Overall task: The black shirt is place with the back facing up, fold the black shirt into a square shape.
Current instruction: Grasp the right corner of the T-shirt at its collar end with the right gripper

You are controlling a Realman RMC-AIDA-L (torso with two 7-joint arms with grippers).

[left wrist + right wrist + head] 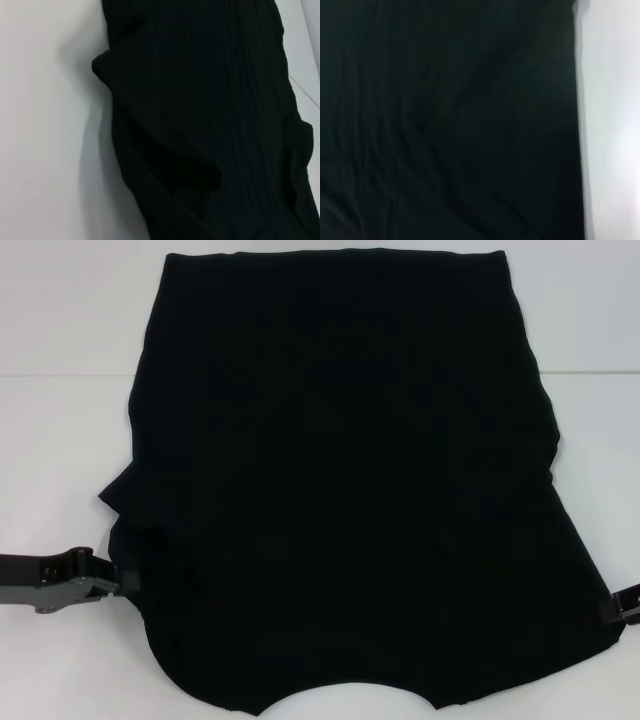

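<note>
White table (60,320) bears black shirt (340,490), spread mid-table, plain side up, neckline edge nearest robot. Sleeves look folded in already, sides roughly straight; lengthwise fold into square not yet done. Left gripper (125,582) meets shirt's left edge, right gripper (612,608) its right; whether either clamps fabric, cannot tell.

A dark grey, angular metal left gripper (118,583) is seen in the head view, joined to a black blocky wrist section on which small pale screw heads are set. Of the black right gripper (622,604), only a short boxy end is shown.
</note>
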